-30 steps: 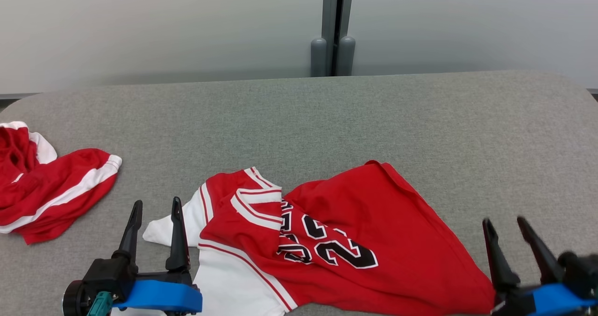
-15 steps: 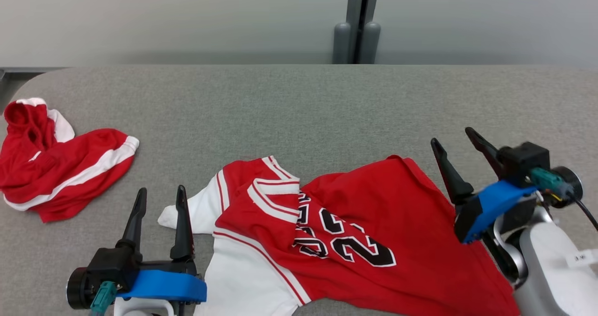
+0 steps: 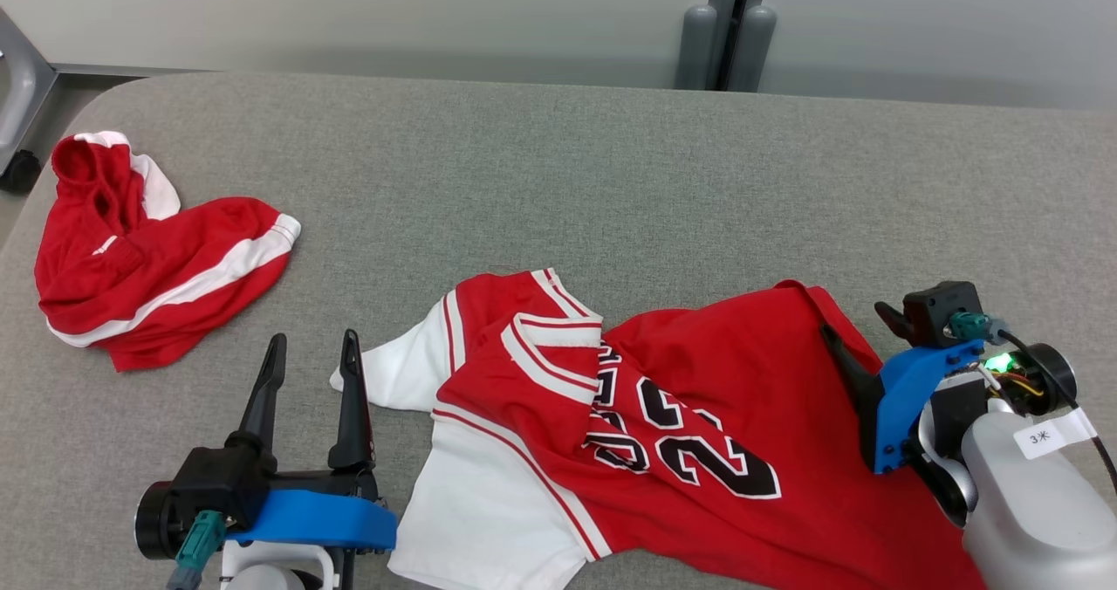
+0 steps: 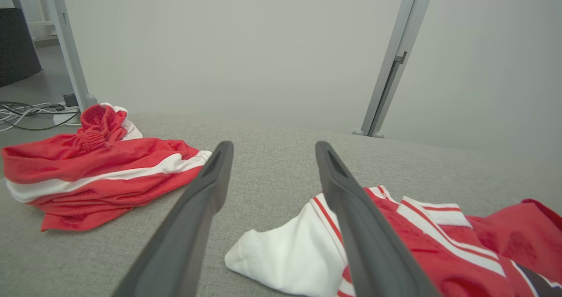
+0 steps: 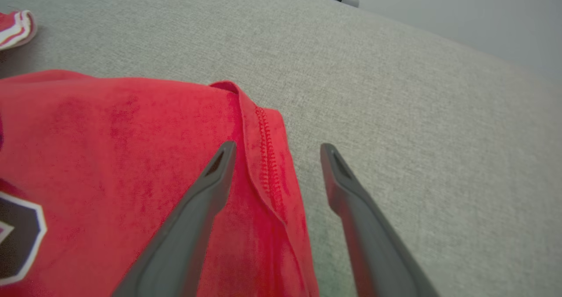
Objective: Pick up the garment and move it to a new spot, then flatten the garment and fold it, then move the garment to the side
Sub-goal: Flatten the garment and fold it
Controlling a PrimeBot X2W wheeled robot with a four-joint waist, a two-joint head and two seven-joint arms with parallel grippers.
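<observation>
Straddling jersey hem (image 5: 268,165): right end effector (image 5: 277,146)

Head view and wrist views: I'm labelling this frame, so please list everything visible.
jersey: one, red and white with black numerals, crumpled at the table's near middle
second garment: one, red with white stripes, bunched at the table's far left
table: one, grey fabric top
post: one, grey, behind the table's far edge
cables: several, pale and dark, on the floor beyond the table
left gripper: one, dark fingers, blue mount, open beside the jersey's white sleeve
right gripper: one, same colours, open, straddling the jersey's right hem
</observation>
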